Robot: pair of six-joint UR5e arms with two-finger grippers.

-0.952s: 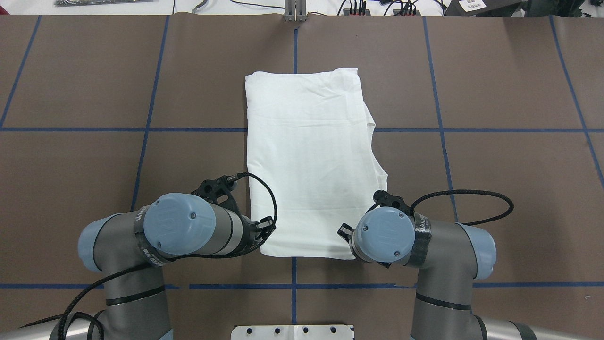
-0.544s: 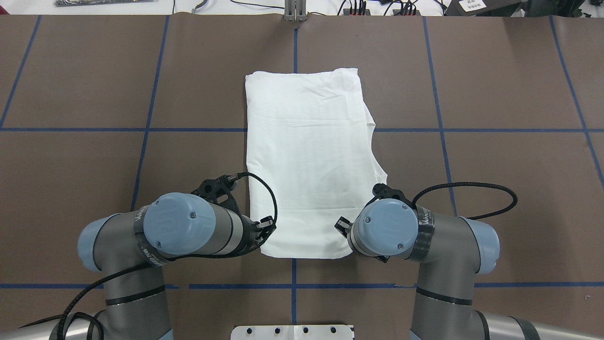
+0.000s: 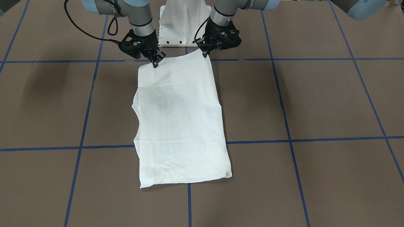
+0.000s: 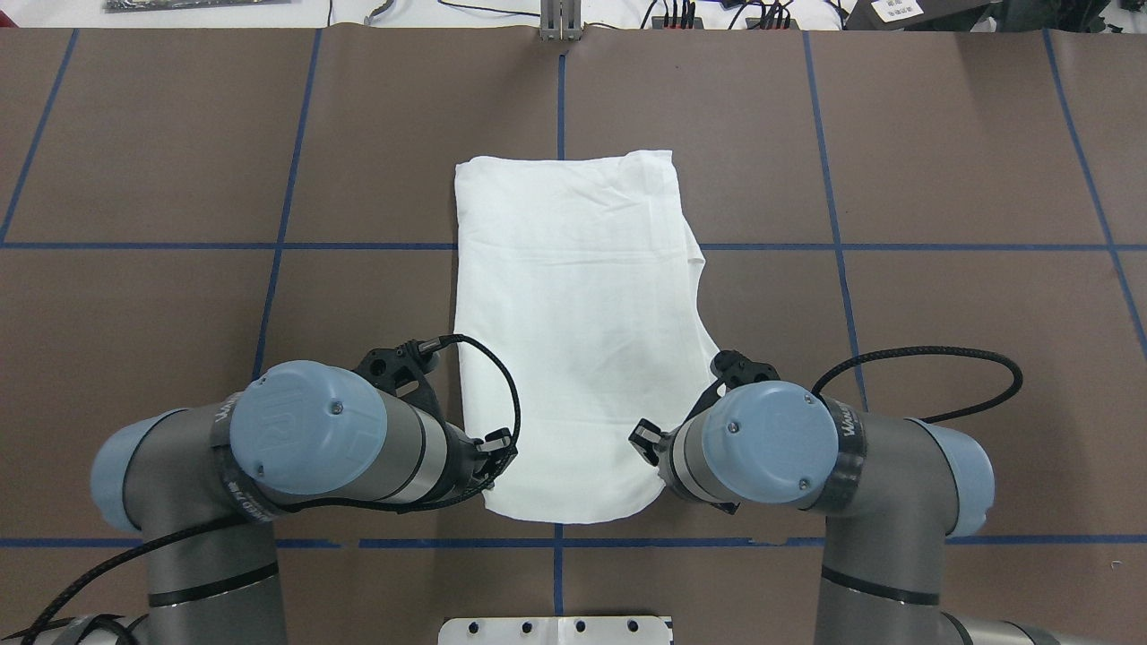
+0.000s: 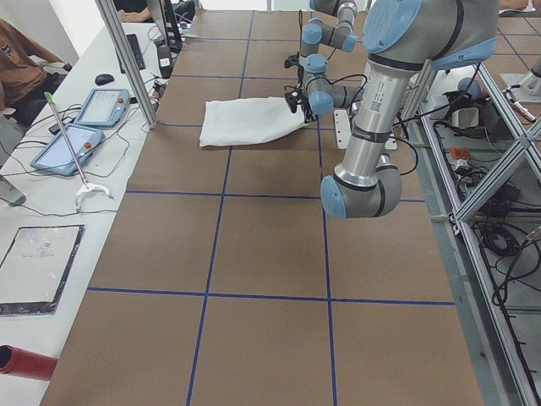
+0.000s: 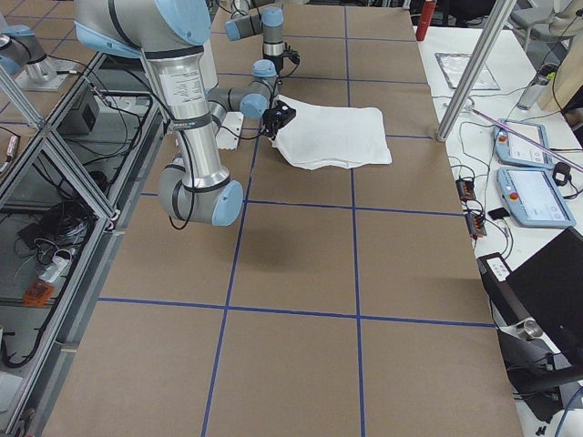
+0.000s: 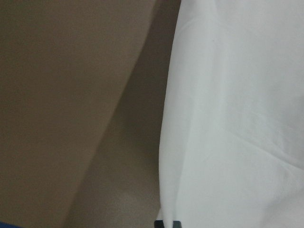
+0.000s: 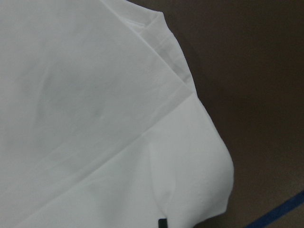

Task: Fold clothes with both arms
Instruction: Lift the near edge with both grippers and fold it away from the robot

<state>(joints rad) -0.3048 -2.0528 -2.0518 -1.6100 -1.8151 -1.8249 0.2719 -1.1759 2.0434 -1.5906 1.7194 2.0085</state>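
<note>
The white shirt lies folded into a long strip on the brown table, with no print showing. Its near end rises off the table at both corners. My left gripper is shut on the near corner on my left side. My right gripper is shut on the other near corner. From overhead both wrists hide the fingertips at the shirt's near edge. The left wrist view shows the shirt's edge hanging over the table. In the right wrist view the shirt, with a layered fold at its edge, fills the left and middle of the frame.
The white pedestal base stands just behind the grippers. Blue tape lines grid the brown table cover. A side desk with tablets and an aluminium post lies past the far edge, where a person sits.
Both grippers have drawn back toward the robot's base with the near corners held. The near edge has bowed and the whole shirt has slid a little toward the base.
</note>
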